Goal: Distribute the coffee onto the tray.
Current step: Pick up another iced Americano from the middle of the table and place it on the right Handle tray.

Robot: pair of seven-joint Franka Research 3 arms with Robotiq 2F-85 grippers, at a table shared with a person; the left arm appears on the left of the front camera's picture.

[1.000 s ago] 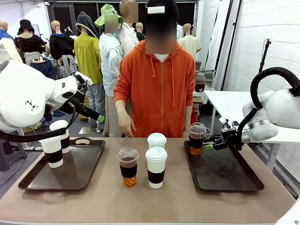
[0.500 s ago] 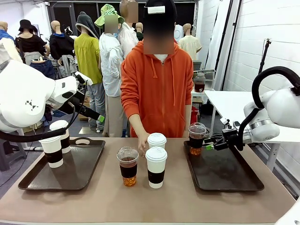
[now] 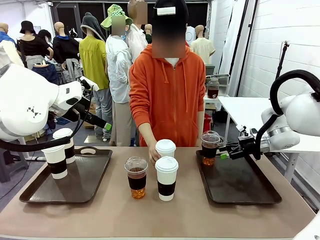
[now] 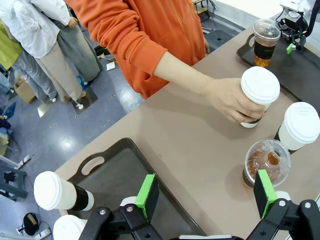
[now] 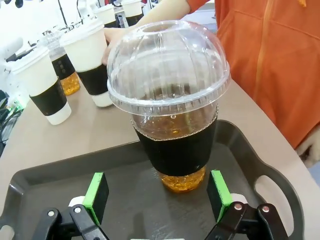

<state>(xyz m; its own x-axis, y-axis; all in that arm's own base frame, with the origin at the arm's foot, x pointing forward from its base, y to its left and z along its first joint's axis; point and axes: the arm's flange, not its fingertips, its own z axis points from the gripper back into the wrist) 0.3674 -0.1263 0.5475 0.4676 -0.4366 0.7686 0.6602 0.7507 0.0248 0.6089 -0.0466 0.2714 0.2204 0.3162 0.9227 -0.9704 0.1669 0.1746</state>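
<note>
Set at right tray (image 5: 50, 175) far-left corner: dome cup (image 5: 170, 125), right gripper (image 3: 224, 156) apart just beside | left gripper (image 4: 206, 194) apart, likely awaiting paper cup (image 4: 260, 87) in person's hand (image 4: 225, 100)

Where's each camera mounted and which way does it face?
Front: fixed between arms, faces the person across the table; left end effector, right end effector show.
Left wrist: above the left tray, looking down; own open fingers, person's hand on a paper cup.
Right wrist: low over the right tray, facing the dome cup beyond its open pads.
Shared: dome cup, all three.
</note>
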